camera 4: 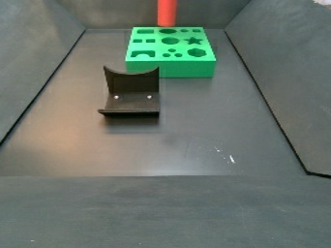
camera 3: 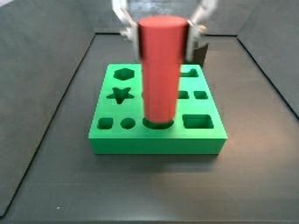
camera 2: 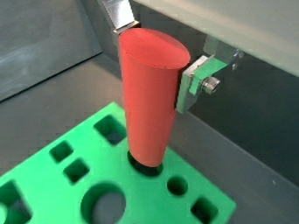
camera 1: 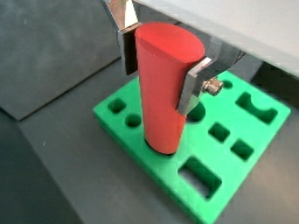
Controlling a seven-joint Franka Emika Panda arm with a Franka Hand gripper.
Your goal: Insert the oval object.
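The oval object, a tall red peg, is held upright with its lower end just above a hole of the green block. It shows the same way in a wrist view and a side view, where the block lies on the dark floor. My gripper is shut on the peg's upper part, one finger pad on each side, as both wrist views show. In a side view the peg hangs above the far block; the gripper is out of frame there.
The dark L-shaped fixture stands on the floor in front of the green block. The block has several other shaped holes, among them a star and a rectangle. Dark sloping walls ring the floor.
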